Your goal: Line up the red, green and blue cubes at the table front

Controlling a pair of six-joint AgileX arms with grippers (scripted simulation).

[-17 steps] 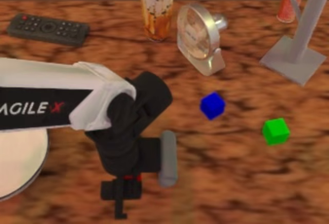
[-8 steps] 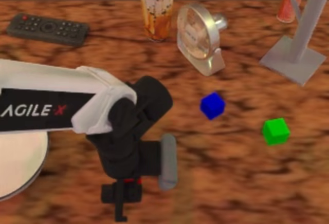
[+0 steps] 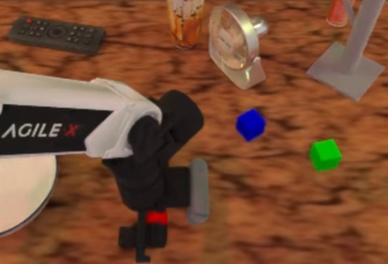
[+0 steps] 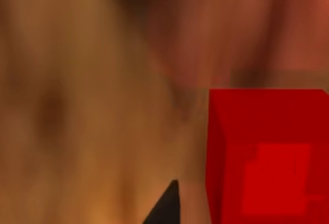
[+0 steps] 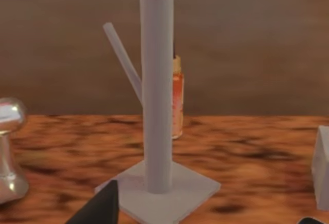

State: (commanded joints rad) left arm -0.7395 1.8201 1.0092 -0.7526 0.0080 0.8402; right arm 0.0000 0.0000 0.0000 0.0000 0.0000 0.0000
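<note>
Your left gripper [image 3: 144, 235] sat at the table's [image 3: 273, 215] front, about 7 o'clock, fingers beside the small glossy red cube [image 3: 157, 217]; the deep blue cube [image 3: 250, 125] lay near centre, the bright green cube [image 3: 325, 154] at 3 o'clock; whether the right gripper's were open, you couldn't tell

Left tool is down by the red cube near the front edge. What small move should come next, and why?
Probably lift the left tool straight up. The red cube now shows by it at the table front, while the blue cube and green cube sit unaligned farther back. I can't confirm the release.
</note>
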